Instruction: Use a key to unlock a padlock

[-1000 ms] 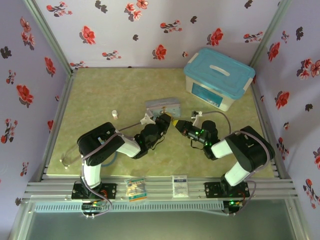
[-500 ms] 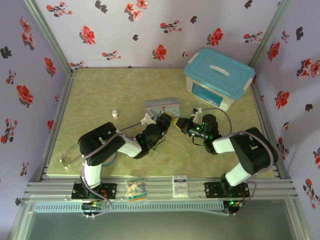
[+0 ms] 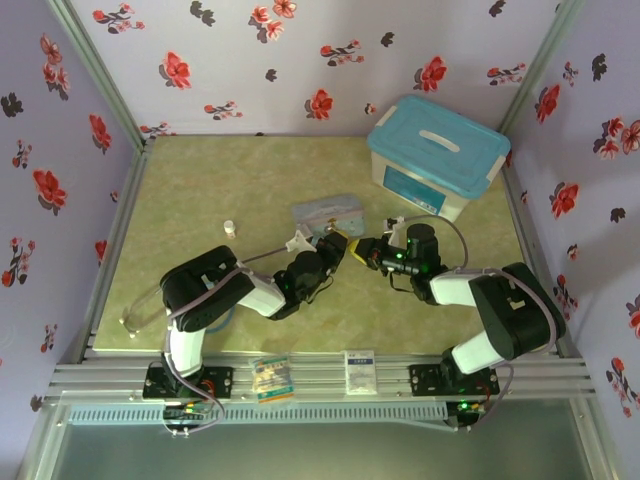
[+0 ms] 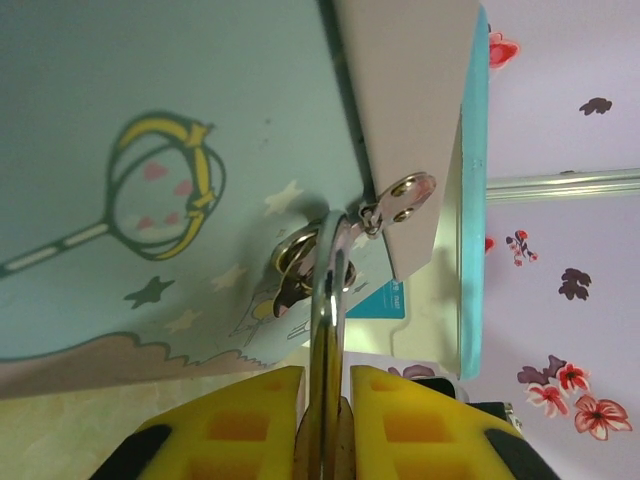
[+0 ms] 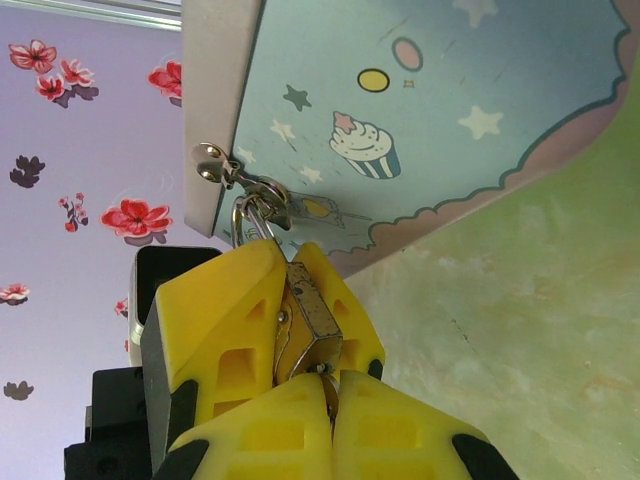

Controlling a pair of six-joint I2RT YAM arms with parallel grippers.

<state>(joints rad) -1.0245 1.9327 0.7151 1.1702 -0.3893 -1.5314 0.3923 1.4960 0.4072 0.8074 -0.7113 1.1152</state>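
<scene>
- Left claw is clamped tight on the padlock at the tin's front latch, with the shackle through the latch ring.
- Right claw has its fingers pressed together, touching the padlock's end farthest from the tin; cannot tell whether the key is pinched between them.

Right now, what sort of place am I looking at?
Probably a tabletop robot test booth, not a home: floral-papered walls boxing in a green tabletop, with the left arm and right arm bolted to an aluminium rail.
</scene>
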